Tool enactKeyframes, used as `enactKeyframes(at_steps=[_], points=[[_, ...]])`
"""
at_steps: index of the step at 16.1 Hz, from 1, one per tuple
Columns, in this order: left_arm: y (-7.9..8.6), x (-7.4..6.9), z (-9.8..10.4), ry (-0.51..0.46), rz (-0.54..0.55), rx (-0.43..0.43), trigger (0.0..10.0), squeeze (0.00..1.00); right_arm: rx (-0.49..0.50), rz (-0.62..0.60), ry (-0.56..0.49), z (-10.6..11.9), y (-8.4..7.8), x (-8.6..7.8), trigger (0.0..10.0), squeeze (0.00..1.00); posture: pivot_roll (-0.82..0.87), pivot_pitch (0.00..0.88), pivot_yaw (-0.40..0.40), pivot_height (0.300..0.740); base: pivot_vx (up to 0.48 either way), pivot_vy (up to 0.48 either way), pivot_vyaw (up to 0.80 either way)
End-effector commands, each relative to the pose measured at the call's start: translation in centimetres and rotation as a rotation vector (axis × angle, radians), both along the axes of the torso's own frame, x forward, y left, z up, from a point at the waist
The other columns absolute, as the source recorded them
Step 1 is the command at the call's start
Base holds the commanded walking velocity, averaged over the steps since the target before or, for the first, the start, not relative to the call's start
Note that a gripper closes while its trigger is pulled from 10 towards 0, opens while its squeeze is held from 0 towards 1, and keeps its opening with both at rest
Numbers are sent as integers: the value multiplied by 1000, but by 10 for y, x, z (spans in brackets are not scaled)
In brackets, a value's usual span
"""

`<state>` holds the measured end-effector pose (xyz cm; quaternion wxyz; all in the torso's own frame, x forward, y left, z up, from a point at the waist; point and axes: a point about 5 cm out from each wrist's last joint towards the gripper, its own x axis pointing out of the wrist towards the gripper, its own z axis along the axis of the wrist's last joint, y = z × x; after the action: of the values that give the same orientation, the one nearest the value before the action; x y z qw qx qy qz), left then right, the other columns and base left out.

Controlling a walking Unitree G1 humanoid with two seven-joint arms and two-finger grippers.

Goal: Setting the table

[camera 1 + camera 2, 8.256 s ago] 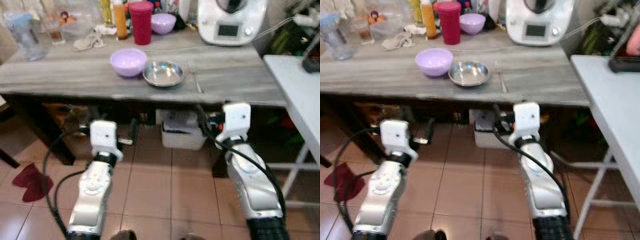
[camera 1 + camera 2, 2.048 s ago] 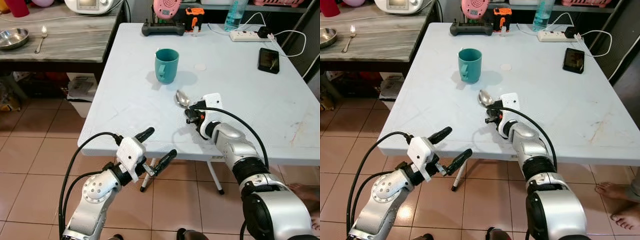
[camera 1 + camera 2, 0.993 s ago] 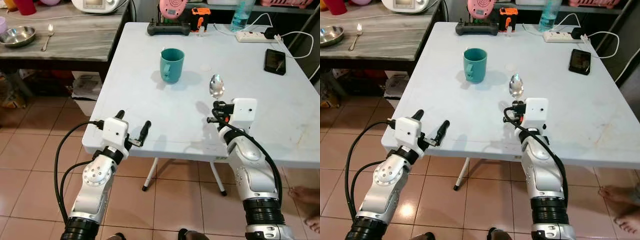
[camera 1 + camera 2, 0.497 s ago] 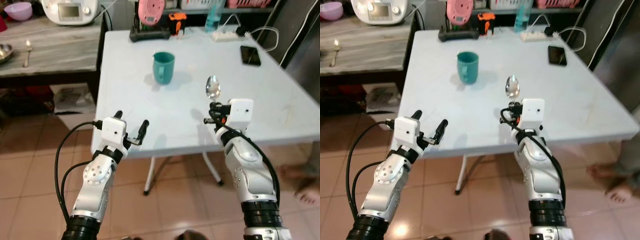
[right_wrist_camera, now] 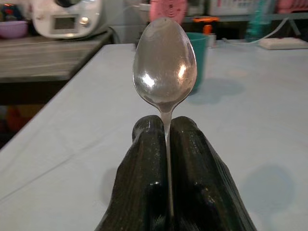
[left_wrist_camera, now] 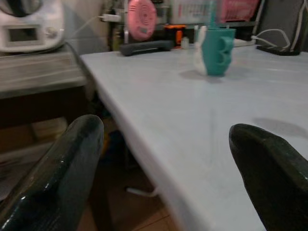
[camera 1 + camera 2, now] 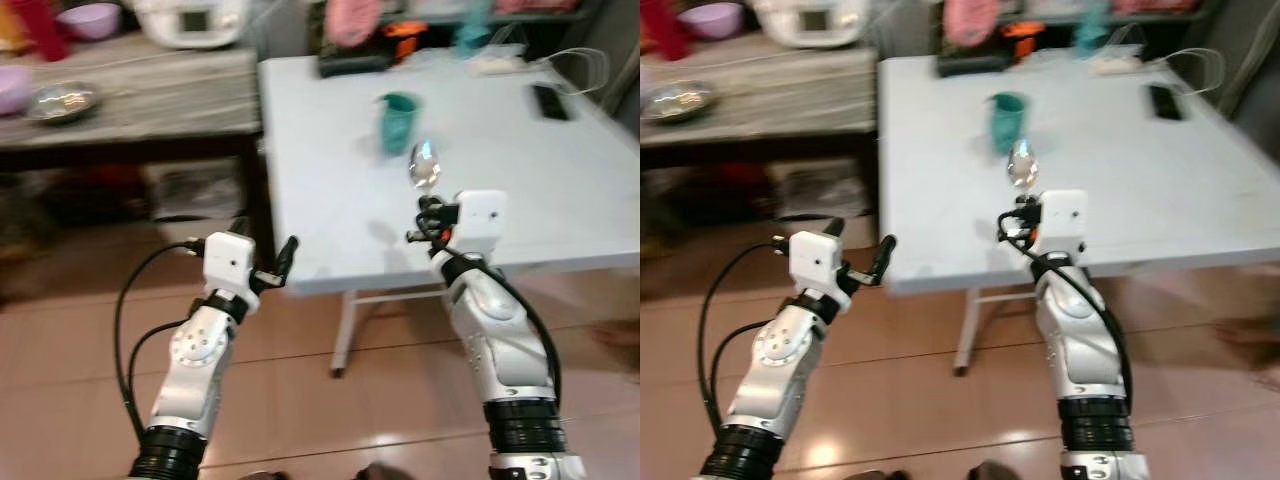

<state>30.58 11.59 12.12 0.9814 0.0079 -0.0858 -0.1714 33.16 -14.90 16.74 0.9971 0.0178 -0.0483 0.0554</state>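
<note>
Your right gripper [image 5: 166, 144] has its fingers pressed together on the spoon [image 5: 164, 65], handle pinched between them, bowl standing upright above the near edge of the white table [image 7: 330, 190]. Beyond the spoon sits the teal mug [image 7: 397, 121], well apart from it on the tabletop. Your left gripper [image 7: 263, 255] hovers at the table's near corner, fingers spread wide and holding nothing. Off to the left, the wooden counter [image 7: 150, 100] carries a metal bowl [image 7: 62, 100].
</note>
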Motion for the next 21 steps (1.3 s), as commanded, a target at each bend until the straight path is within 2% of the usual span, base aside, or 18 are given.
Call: enactKeyframes(at_steps=[1,6,10,15,16,21], points=[[-4,0,-2,8,-14,12,10000,0,-2,-19,-13,2,-5,-1,10000,0,-193,90,7,740,0,480,638],[-7,0,-3,9,-21,9,10000,0,1,-24,-11,1,-5,-2,10000,0,-194,89,9,740,0,480,683],[-8,1,-4,8,-18,12,10000,0,4,-31,-6,1,-7,-1,10000,0,-194,88,5,740,0,480,106],[-7,-4,-4,8,-39,-10,10000,0,-10,-56,-7,-3,-9,-4,10000,0,-186,91,-1,740,0,0,0],[-5,-4,-6,25,-31,-49,10000,0,-2,-67,-2,-5,-10,-6,10000,0,-186,90,-1,740,0,0,0],[-1,-2,-5,31,-27,-63,10000,0,-3,-76,4,-8,-12,-8,10000,0,-190,89,3,740,101,0,0]])
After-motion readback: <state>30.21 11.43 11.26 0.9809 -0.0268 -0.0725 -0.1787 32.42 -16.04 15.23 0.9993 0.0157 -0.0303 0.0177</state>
